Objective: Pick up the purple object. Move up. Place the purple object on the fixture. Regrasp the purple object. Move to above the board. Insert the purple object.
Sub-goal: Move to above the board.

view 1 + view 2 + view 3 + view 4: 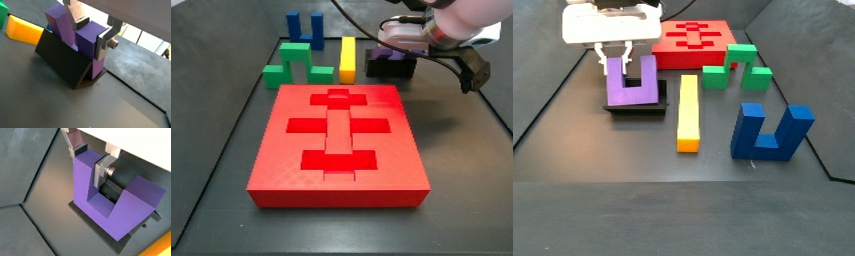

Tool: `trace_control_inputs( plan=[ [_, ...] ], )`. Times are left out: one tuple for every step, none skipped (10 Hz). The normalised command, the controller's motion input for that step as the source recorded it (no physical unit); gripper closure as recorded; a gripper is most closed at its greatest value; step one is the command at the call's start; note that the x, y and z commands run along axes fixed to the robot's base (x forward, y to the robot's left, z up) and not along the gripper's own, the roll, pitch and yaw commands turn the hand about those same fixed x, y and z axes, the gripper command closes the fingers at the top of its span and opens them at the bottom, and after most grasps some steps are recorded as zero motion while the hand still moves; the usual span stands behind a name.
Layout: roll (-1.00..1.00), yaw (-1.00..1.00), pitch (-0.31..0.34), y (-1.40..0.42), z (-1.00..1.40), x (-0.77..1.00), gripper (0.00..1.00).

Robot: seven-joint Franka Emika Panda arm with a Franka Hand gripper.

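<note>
So I've got my gripper (pixel 616 52) parked over the fixture (pixel 63 65) at the far end of the floor, and the purple object (pixel 107 203) is sitting on that fixture, prongs up. My fingers (pixel 101 172) are around one prong, pads on both faces of it. They look pressed on, but honestly I can't tell from here whether I'm squeezing properly or just touching.

What worries me: the purple piece only leans against the fixture's upright wall and sits on its small base plate. If my grip is off-centre on that single prong, the piece could twist when I lift, and then it won't line up with a slot in the board (pixel 338 140). If I let go carelessly it might tip off the fixture toward the floor. Dragging it sideways before lifting could also shove the fixture itself.

Room-wise, straight up is wide open. The yellow bar (pixel 688 112) lies just beside the fixture, so sideways moves at this height are a bad idea on that side. The green block (pixel 730 66) and the blue block (pixel 771 132) are well apart from me, past the yellow bar. The board is near, its closest edge not far from the fixture, so I'd guess lift first, then travel over.
</note>
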Motion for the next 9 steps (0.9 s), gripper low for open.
trace_control_inputs(
  plan=[
    [0.00,0.00,0.000,0.00,1.40,0.00,1.00],
    [0.02,-0.02,0.022,-0.01,1.40,-0.01,1.00],
    [-0.01,-0.04,0.039,-0.02,1.40,-0.04,1.00],
    [0.00,-0.02,0.042,0.00,1.40,-0.04,1.00],
    [0.00,-0.01,0.080,-0.02,1.40,-0.02,1.00],
    [-0.01,0.00,0.086,-0.02,1.40,-0.02,1.00],
    [-0.01,0.01,0.083,-0.02,1.40,0.00,1.00],
    [-0.01,0.02,0.097,-0.02,0.95,0.02,1.00],
    [-0.01,0.03,0.104,-0.02,0.67,0.03,1.00]
  ],
)
